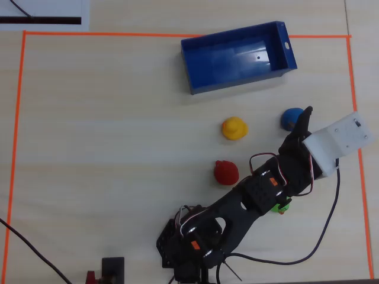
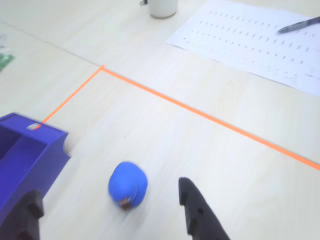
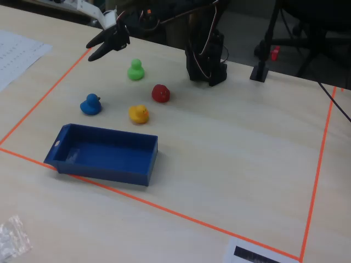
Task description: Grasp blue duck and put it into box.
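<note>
Fixed view: box (image 3: pixel 104 155) sits on counter (image 3: pixel 230 164) at front left. Three ducks lie just behind it; blue duck (image 3: pixel 90 104) leftmost, second duck (image 3: pixel 139 114) right of it, third duck (image 3: pixel 160 93) further back right. Fourth duck (image 3: pixel 135 70) farthest back. Gripper (image 3: pixel 101 48) hangs above, behind blue duck, apart from it.

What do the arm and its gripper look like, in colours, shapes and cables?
The arm is built of black links with small orange marks on the motors. Thin red, white and black cables loop along it. A white block sits at the wrist. The gripper has two black fingers, long and tapering to a point.
</note>
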`<state>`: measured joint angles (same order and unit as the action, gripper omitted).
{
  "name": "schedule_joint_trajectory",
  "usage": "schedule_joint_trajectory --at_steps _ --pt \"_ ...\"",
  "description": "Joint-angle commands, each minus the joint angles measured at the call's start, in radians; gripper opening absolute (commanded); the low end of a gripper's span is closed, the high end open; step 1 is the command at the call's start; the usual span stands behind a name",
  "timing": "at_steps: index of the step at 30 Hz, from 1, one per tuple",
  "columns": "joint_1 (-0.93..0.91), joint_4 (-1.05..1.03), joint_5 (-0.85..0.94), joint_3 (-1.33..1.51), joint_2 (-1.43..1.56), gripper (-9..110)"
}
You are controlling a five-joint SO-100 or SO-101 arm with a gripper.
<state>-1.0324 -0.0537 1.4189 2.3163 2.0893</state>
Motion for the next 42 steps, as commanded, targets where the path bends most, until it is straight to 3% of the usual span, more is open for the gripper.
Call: schedule_joint_trajectory --at_steps 1,9,19,28,42 --pt "-0.006 0.130 0.014 -0.017 -0.072 37" --pt "0.072 0.273 0.008 0.051 -0.227 38" --pt "0.146 0.281 -0.017 -0.087 -0.465 38" --pt "0.124 0.284 -0.026 -0.247 -0.630 38" --pt "0.101 0.437 0.025 -0.244 -0.776 38"
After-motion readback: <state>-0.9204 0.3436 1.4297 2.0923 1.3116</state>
